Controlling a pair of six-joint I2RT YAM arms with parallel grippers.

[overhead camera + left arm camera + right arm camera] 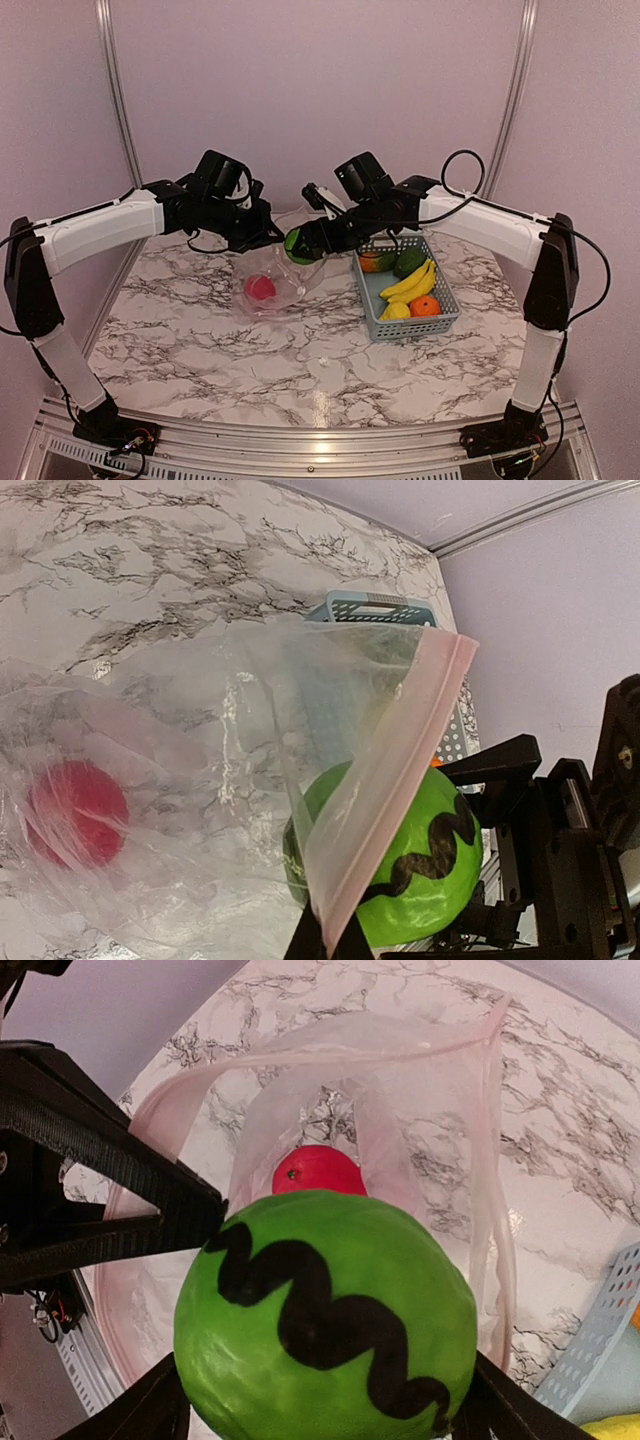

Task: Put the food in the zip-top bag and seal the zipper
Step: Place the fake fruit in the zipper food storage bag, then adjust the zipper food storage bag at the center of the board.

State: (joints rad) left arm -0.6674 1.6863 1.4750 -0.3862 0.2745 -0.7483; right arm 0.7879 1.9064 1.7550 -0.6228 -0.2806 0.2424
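Observation:
My left gripper [263, 233] is shut on the pinkish zipper [392, 770] of the clear zip-top bag [277, 284] and holds its mouth up and open; its fingers [305, 942] pinch the strip at the bottom of the left wrist view. My right gripper [305, 243] is opening on the striped green melon [325, 1320] and letting it go at the bag's mouth [300, 1045]. The melon also shows in the left wrist view [425, 865]. A red apple [261, 288] lies inside the bag and shows in both wrist views [75, 812] [318, 1172].
The grey-blue slotted basket [441, 318] stands right of the bag with a banana [410, 283], an orange [426, 306], a lemon [396, 311] and an avocado in it. The left gripper's black frame [100, 1190] is close on the melon's left.

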